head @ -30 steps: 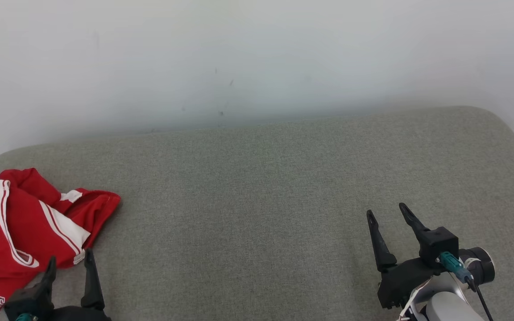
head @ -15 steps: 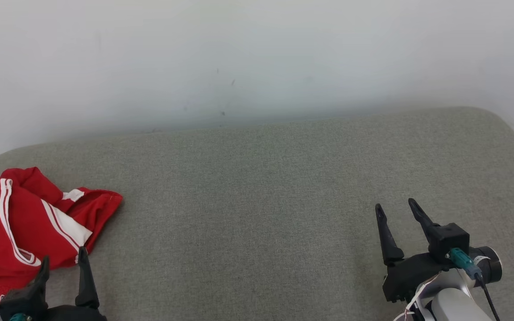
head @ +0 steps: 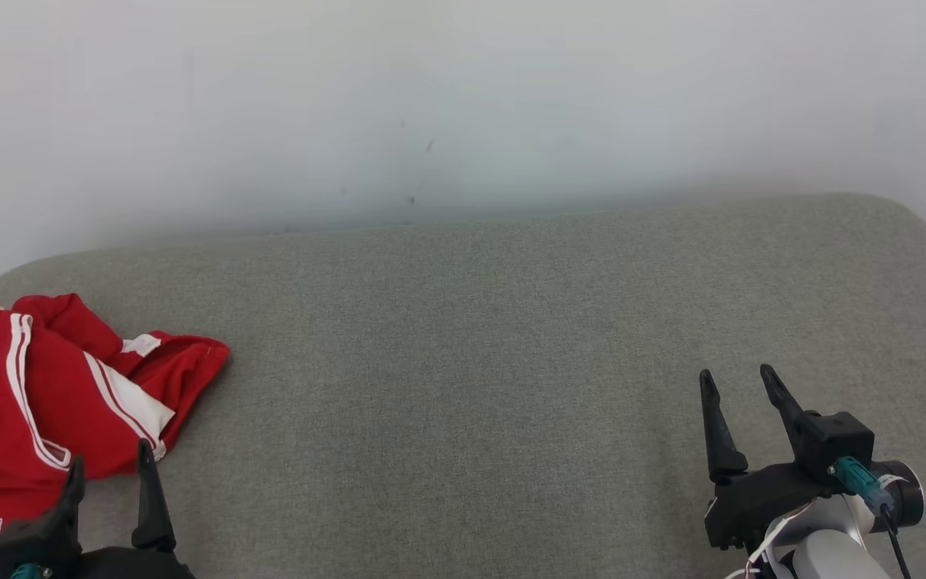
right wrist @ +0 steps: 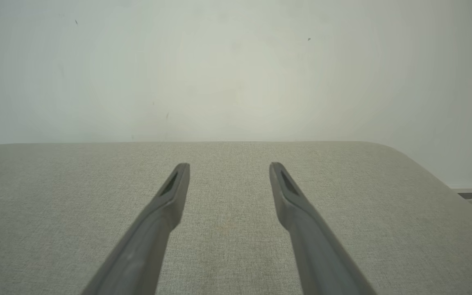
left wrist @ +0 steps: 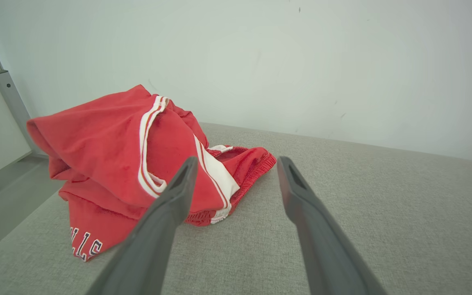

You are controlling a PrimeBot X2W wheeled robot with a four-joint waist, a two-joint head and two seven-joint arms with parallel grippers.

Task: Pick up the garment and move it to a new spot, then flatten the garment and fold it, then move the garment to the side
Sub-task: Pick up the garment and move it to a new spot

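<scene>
Two dark, long-fingered end effectors are seen in the head view over a tabletop [head: 463,362] covered in coarse grey-green weave, its far corners rounded, set against a plain pale wall [head: 463,96]. A crumpled red garment [head: 53,402], striped in white and lettered at one hem, is heaped at the tabletop's left edge. The left end effector [head: 109,458] is held at the lower left, spread wide and empty, its tips at the garment's near edge. The right end effector [head: 736,374] is poised well apart at the lower right, likewise spread and empty, leaning slightly left. In the left wrist view, soft folds and a gathered elastic hem are shown on the garment [left wrist: 113,155]. The left end effector [left wrist: 237,160] is angled low towards it, and contact cannot be judged. In the right wrist view, the right end effector [right wrist: 229,165] is held with tapered matte fingers parted over bare weave.
</scene>
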